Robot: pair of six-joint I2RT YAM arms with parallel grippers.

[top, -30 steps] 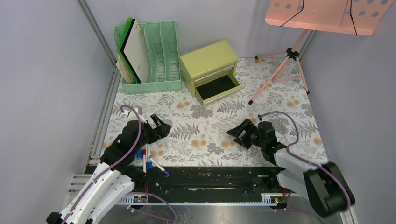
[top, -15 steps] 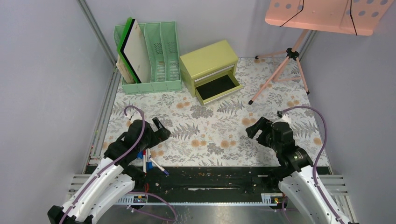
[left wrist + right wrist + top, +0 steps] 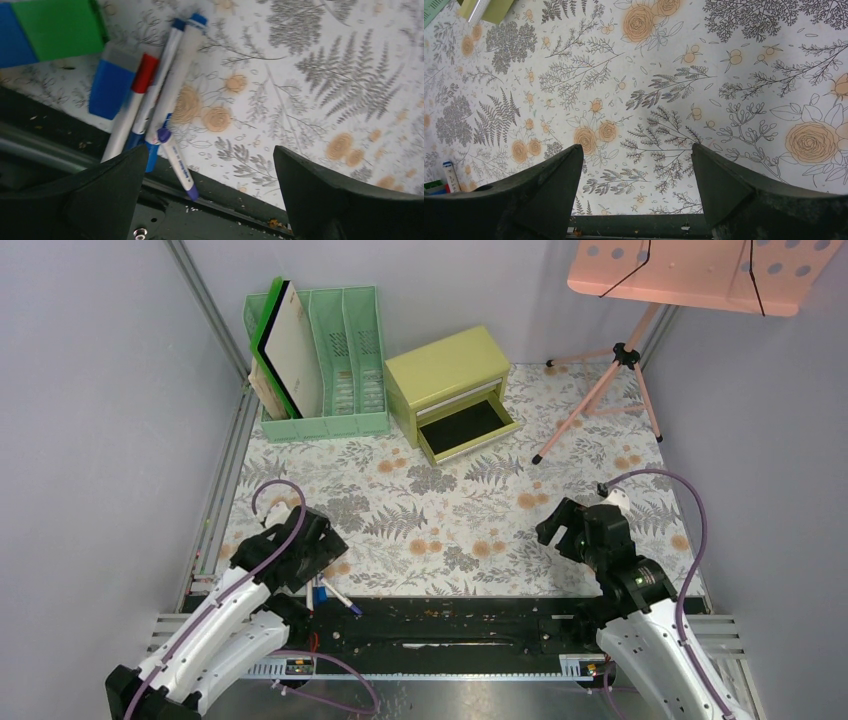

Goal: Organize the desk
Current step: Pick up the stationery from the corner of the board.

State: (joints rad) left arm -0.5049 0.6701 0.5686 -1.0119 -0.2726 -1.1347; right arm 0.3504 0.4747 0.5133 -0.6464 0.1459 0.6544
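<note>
quick update from where I'm standing: both arms have just backed off. A sec ago the left claw (image 3: pixel 210 152) was further in over the ferns. Now it's pulled back twd the near-left corner and hangs right over the pile of markers (image 3: pixel 165 85) at the near edge of the worktop (image 3: pixel 450 510). The right claw (image 3: pixel 636 147) was near the middle. It's swung out to the right side & tucked closer to its base. Nothing lying on the worktop has shifted afaict.

What that means, imo: the left arm is lining up on the marker pile, which looks like the only loose clutter out there. The rest is bare print, so the tidying is prob at the pen stage, not done yet. The yellow-green drawer chest (image 3: pixel 445 370) at the back has its bottom drawer pulled out, inside too dark to tell what's in it. Maybe that's where the pens go, just guessing.

Claws: the left one is spread as wide as it goes, nothing btwn the fingers, not touching anything. The markers, a blue block (image 3: pixel 111 85) and a little purple-capped pen (image 3: pixel 177 162) sit below it. The right one is spread wide too, a touch wider than a moment ago. It's empty, hovering over plain floral print w/ no contact.
</note>
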